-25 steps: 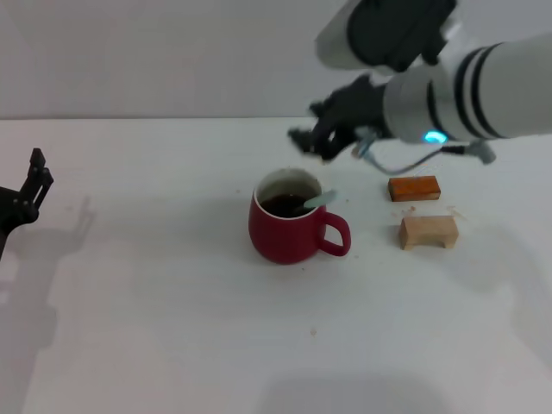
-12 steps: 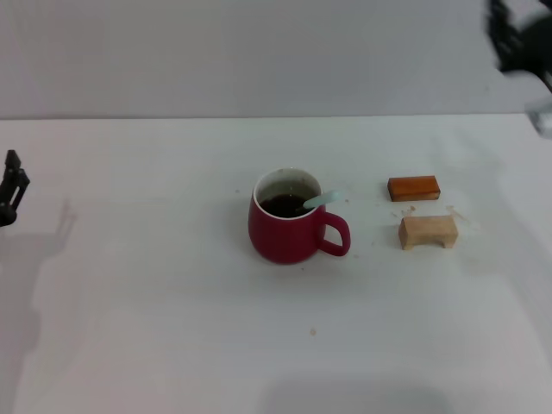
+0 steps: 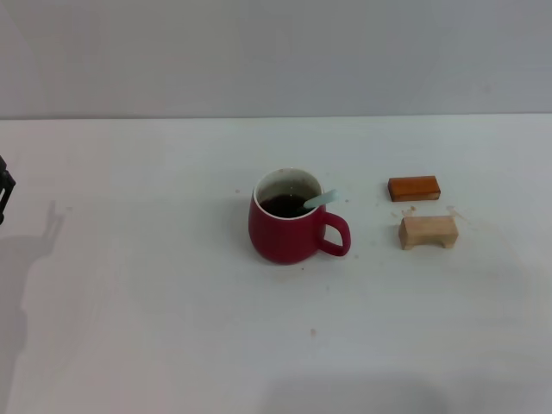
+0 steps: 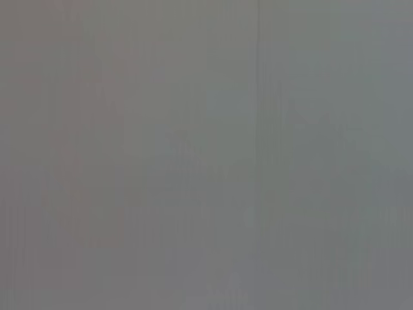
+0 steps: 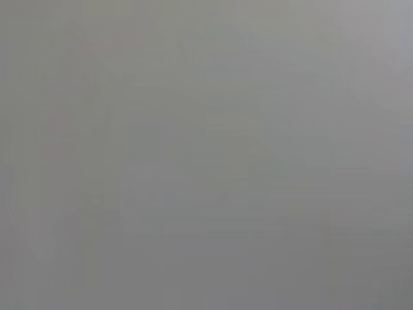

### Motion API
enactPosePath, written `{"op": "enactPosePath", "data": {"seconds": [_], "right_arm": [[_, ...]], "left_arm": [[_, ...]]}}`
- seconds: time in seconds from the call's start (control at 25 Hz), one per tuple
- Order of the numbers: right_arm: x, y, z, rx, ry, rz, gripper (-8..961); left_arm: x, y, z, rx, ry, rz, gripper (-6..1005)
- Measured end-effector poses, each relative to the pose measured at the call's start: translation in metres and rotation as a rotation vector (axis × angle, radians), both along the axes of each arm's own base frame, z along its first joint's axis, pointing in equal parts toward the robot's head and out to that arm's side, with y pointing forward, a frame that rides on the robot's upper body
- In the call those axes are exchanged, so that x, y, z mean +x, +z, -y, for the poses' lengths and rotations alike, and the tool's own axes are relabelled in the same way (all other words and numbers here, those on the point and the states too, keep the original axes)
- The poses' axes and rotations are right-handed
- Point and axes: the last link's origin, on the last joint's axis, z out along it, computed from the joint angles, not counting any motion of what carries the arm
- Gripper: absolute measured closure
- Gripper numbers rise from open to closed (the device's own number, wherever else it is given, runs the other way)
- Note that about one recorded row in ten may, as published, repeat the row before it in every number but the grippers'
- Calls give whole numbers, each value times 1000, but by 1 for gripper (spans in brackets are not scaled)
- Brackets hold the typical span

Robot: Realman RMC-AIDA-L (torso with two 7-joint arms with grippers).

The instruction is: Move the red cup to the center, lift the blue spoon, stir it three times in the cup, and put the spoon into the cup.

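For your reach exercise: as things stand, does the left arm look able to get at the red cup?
Probably yes. The left gripper sits at the table's left edge, and only bare white table lies between it and the red cup. Whether its reach extends that far is unclear.

We see the red cup (image 3: 287, 226) standing upright near the middle of the white tabletop (image 3: 172, 328). It is a rounded, dark-red mug with a white inside, and dark liquid fills it to a little below the rim. Its single loop handle points toward 3 o'clock. The blue spoon (image 3: 321, 200) rests inside the cup, its lower end sunk in the liquid and hidden from us. Its pale light-blue handle leans on the rim and sticks out toward 2 o'clock, just above the cup's handle.
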Motion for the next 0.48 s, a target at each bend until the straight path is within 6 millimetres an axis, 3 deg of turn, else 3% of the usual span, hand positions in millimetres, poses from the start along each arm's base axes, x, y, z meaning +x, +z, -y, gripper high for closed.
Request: {"op": "enactPosePath", "data": {"seconds": [0.2, 0.48], "right_arm": [[29, -2, 19, -10, 0, -127, 336], [39, -5, 21, -24, -25, -119, 336]], "left_arm": [[-2, 0, 1, -2, 6, -5, 144], [-1, 0, -1, -2, 2, -10, 144]]}}
